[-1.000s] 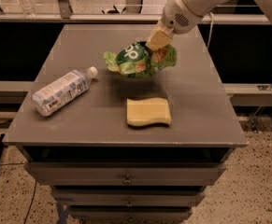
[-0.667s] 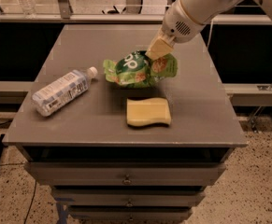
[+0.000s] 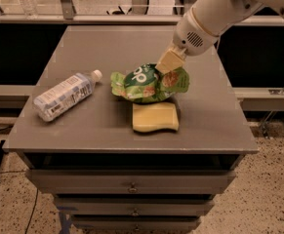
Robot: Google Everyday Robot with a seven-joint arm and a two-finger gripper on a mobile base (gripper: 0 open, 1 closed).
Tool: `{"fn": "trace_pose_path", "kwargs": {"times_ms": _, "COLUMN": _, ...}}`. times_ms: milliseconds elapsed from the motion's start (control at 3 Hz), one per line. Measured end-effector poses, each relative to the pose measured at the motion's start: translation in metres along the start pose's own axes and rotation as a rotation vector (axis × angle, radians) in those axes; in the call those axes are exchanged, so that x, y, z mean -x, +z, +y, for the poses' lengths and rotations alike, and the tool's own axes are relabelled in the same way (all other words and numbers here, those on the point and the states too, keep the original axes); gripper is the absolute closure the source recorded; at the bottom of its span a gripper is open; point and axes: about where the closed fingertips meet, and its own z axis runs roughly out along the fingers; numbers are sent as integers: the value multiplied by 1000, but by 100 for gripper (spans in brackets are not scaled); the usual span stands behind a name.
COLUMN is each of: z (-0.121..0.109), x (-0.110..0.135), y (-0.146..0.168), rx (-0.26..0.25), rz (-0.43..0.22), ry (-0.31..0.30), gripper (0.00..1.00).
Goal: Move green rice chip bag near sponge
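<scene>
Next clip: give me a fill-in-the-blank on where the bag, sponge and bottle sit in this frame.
The end effector is at the top edge of the green rice chip bag, whose lettering is ____.
The sponge lies just in front of the bag and is pale ____.
The water bottle lies on its ____, at the picture's left.
Missing words: white; yellow; side.

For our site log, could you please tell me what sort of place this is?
Probably a robotics lab: grey drawer cabinet, speckled floor, robot arm whose tool is releasing the bag by the sponge.
</scene>
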Motion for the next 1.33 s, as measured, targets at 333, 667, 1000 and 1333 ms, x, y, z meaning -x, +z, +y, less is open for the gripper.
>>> {"fn": "trace_pose_path", "kwargs": {"times_ms": 333, "z": 2, "x": -5, "y": 1, "rx": 5, "rz": 5, "ry": 12, "gripper": 35}}
{"fn": "trace_pose_path", "kwargs": {"times_ms": 667, "z": 1, "x": -6, "y": 2, "rx": 7, "rz": 5, "ry": 15, "gripper": 13}}
{"fn": "trace_pose_path", "kwargs": {"times_ms": 1000, "z": -5, "x": -8, "y": 0, "rx": 10, "rz": 4, "ry": 10, "gripper": 0}}
{"fn": "trace_pose_path", "kwargs": {"times_ms": 1333, "z": -6, "x": -9, "y": 0, "rx": 11, "rz": 3, "ry": 10, "gripper": 0}}
